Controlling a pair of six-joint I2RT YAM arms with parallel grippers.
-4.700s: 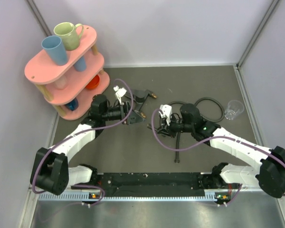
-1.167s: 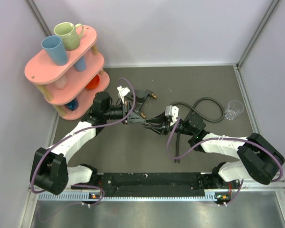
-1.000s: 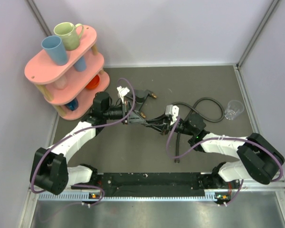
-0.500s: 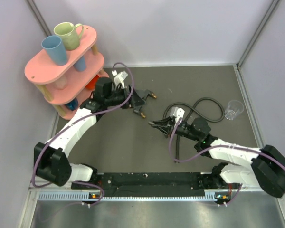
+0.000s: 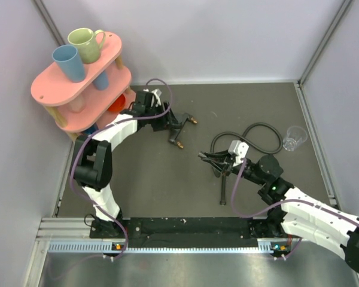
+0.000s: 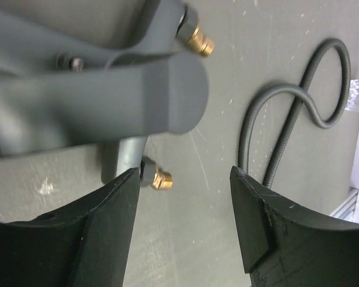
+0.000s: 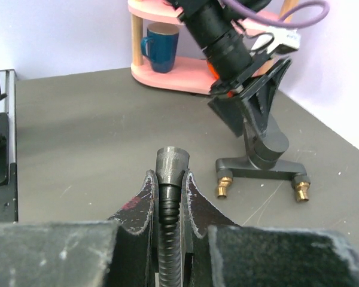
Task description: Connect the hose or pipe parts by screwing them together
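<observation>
The short dark grey forked fitting with brass threaded ends sits on the dark desk toward its far edge, left of the middle. From overhead it is a small dark shape. The right wrist camera shows more: its two brass tips point sideways, with the stem rising. The left claw is at the top of that stem. Whether it touches cannot be told.

The left wrist view shows that claw's jaws spread apart with bare desk between their tips. The fitting's blurred stem and both brass ends lie just past them.

The long thin dark grey ribbed hose loops over the right half of the desk, as the overhead view shows. Its free end points at the near edge. Its other end, a smooth grey collar, is pinched in the closed right claw near the desk's middle, well apart from the fitting.

A clear plastic cup stands just beside the hose loop near the right edge. A pink tiered rack with mugs fills the far left corner.
</observation>
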